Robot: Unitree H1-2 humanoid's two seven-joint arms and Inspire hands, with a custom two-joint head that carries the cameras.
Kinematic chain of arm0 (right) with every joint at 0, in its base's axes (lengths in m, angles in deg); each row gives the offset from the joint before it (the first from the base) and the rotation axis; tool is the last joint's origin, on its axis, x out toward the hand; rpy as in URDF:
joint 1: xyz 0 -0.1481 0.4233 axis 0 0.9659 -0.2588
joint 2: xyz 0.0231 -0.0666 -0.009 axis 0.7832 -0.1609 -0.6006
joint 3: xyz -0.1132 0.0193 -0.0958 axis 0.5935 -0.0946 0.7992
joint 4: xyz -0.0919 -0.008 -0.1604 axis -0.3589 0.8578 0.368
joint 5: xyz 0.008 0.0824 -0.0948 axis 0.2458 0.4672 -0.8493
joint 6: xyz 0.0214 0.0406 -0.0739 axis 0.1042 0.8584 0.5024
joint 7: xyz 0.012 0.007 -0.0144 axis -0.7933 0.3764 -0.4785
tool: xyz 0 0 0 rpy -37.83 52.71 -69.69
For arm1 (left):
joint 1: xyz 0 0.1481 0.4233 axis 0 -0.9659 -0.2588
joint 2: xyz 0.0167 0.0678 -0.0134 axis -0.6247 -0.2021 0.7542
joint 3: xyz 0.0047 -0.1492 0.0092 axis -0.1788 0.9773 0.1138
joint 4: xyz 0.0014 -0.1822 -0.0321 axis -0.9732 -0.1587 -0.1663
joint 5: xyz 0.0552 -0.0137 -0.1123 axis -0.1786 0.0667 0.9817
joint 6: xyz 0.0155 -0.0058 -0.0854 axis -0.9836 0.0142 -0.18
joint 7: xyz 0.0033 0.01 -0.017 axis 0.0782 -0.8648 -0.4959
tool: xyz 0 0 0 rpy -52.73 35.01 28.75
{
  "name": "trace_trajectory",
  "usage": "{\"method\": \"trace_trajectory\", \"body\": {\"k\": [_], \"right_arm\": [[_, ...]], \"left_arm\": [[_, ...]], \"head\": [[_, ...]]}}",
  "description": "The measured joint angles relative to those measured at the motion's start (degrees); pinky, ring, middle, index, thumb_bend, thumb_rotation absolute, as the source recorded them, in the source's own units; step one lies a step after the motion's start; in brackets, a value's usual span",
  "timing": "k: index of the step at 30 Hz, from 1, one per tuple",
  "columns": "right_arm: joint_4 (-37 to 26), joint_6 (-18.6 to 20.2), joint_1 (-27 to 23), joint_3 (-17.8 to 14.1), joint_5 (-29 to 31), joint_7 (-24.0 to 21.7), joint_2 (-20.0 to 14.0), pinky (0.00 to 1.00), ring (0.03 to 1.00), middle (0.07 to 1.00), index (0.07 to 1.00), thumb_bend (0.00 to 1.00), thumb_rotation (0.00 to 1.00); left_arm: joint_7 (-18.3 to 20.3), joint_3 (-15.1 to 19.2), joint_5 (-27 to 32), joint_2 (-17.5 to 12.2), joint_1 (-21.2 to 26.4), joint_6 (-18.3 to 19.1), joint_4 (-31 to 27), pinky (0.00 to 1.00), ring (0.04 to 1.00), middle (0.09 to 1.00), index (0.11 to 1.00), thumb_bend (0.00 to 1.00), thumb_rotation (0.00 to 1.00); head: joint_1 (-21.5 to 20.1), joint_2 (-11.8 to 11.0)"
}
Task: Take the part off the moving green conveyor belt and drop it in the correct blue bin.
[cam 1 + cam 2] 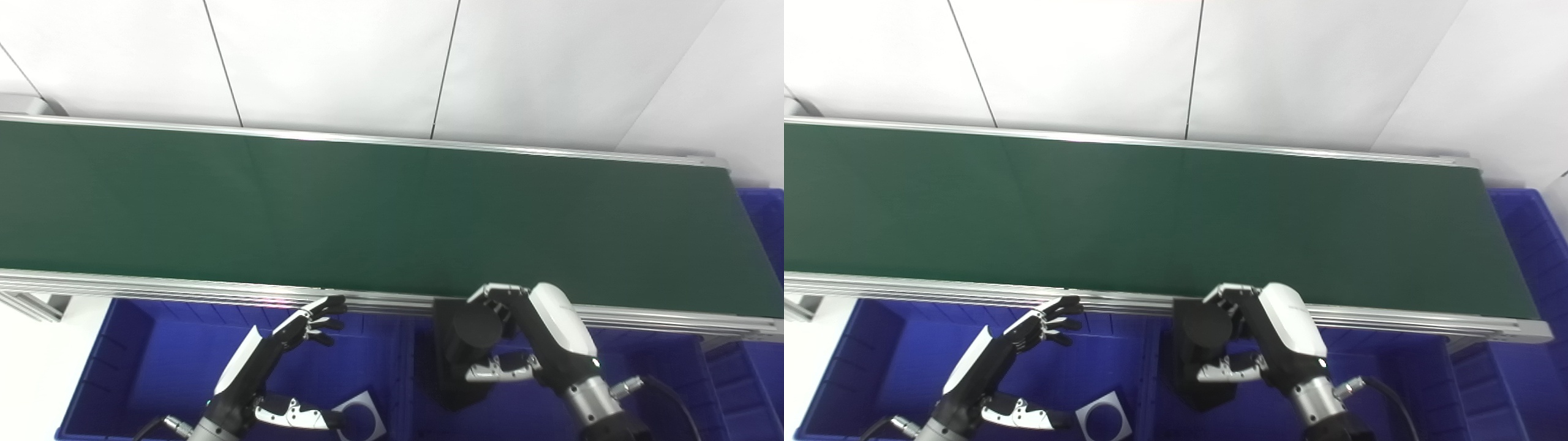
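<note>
The green conveyor belt point(367, 214) runs across the view with no part on it. My right hand point(527, 337) is shut on a black part point(468, 343), a square base with a round cylinder on top. It holds the part just in front of the belt's near rail, above the middle blue bin point(643, 373). My left hand point(269, 361) is open and empty, fingers spread, above the left blue bin point(122, 367). A grey square plate with a round hole point(361, 416) lies in the left bin.
The belt's aluminium near rail point(184, 285) runs just behind both hands. A third blue bin point(765, 214) stands at the belt's right end. White wall panels stand behind the belt. A white surface point(30, 367) lies at the left.
</note>
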Motion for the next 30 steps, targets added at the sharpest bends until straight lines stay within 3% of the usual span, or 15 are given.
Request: {"method": "trace_trajectory", "body": {"k": [4,8,11,14,19,21,23,27,30], "right_arm": [[0.0,0.0,-0.1,-0.1,-1.7,-3.4,-3.1,0.31,0.382,0.406,0.517,0.52,0.00],[0.6,0.1,-0.6,-0.7,-2.3,-5.7,-4.2,0.36,0.432,0.431,0.514,0.52,0.00],[0.7,0.7,-1.5,-0.7,-5.0,-8.7,-5.1,0.41,0.481,0.472,0.500,0.53,0.00],[0.9,2.1,-2.4,-0.8,-8.6,-11.8,-6.1,0.38,0.466,0.457,0.497,0.53,0.00],[1.3,4.0,-3.2,-0.9,-13.0,-17.0,-7.2,0.44,0.488,0.434,0.494,0.53,0.00],[1.3,4.0,-3.5,-0.7,-15.0,-18.9,-7.6,0.48,0.539,0.457,0.496,0.53,0.00],[1.0,4.5,-4.1,-0.7,-17.1,-21.3,-7.6,0.57,0.654,0.653,0.656,0.67,0.21],[-0.6,9.1,-5.1,-1.0,-21.5,-28.0,-6.6,0.72,0.813,0.823,0.795,0.77,0.39],[-0.7,10.9,-4.7,-1.2,-23.9,-32.0,-5.3,0.82,0.883,0.883,0.850,0.80,0.47]], "left_arm": [[2.8,2.2,1.2,0.4,-0.5,0.0,-0.2,0.66,0.771,0.844,0.882,0.87,0.30],[5.2,4.0,1.6,1.3,-0.9,0.0,-0.3,0.66,0.771,0.846,0.881,0.87,0.30],[6.8,4.8,1.5,2.0,-1.0,0.0,-0.8,0.65,0.771,0.848,0.882,0.87,0.32],[7.8,6.3,1.5,2.2,-1.4,0.0,-1.1,0.64,0.763,0.846,0.880,0.88,0.33],[9.4,7.8,1.6,2.5,-2.2,0.0,-1.3,0.64,0.763,0.847,0.880,0.88,0.32],[10.2,8.3,2.0,3.0,-2.5,0.0,-1.4,0.64,0.763,0.848,0.881,0.88,0.32],[10.9,9.0,2.4,3.6,-2.6,0.0,-1.5,0.64,0.761,0.846,0.878,0.88,0.31],[12.6,10.3,2.9,3.9,-2.6,0.0,-1.7,0.64,0.763,0.846,0.877,0.88,0.31],[13.2,11.0,3.2,4.1,-3.2,0.0,-1.7,0.64,0.763,0.846,0.876,0.88,0.32]], "head": [[-0.9,0.1],[-1.5,0.4],[-1.9,0.5],[-2.0,0.8],[-2.5,1.3],[-2.9,1.5],[-3.0,1.5],[-3.1,1.8],[-3.3,1.8]]}}
